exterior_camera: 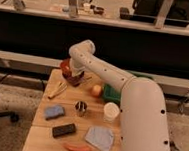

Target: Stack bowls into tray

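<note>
A reddish-orange bowl (65, 66) with a darker inside is tilted on edge above the far left corner of the wooden table. My gripper (74, 78) is at that corner, shut on the bowl's lower rim. The dark green tray (110, 94) lies at the far right of the table. My white arm (135, 104) crosses over the tray and hides most of it.
On the table (39, 140) are an orange fruit (96, 90), a banana (57, 90), a small metal cup (81, 108), a white cup (111, 112), a blue sponge (54, 111), a black block (63, 130), a grey-blue cloth (100, 138) and a red-orange sausage-shaped item (77, 148). A dark counter runs behind the table.
</note>
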Motion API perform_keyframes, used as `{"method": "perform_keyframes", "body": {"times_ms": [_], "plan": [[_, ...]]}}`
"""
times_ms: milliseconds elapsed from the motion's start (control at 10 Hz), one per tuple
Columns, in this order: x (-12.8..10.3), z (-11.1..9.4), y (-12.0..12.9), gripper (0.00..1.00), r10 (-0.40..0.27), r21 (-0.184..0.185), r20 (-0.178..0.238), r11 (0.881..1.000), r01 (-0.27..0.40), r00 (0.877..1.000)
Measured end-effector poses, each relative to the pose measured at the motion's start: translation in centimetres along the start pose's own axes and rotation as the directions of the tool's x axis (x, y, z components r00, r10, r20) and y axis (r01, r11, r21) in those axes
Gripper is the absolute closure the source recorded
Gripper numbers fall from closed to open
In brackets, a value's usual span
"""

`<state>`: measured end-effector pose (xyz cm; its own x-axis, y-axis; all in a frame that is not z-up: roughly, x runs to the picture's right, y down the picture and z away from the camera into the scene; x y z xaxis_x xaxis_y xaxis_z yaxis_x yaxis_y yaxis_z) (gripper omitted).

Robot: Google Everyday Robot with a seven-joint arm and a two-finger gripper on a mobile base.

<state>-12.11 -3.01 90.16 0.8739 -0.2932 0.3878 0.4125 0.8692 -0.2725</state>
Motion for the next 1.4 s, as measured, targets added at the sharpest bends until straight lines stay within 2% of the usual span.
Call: {"method": "perform_keyframes", "body": {"times_ms": [600,800,1100,1400], "plan": [[1.0,1.6,1.2,1.00,0.009,-0.029,-0.003,1.000,-0.009,1.000],[1.2,1.8,1.3,0.86,0.012,-0.039,-0.003,0.999,-0.012,1.000],[1.2,1.9,1.4,0.53,0.014,-0.049,-0.004,0.999,-0.014,1.000],[1.2,2.0,1.4,0.26,0.012,-0.055,-0.007,0.998,-0.012,1.000]]}}
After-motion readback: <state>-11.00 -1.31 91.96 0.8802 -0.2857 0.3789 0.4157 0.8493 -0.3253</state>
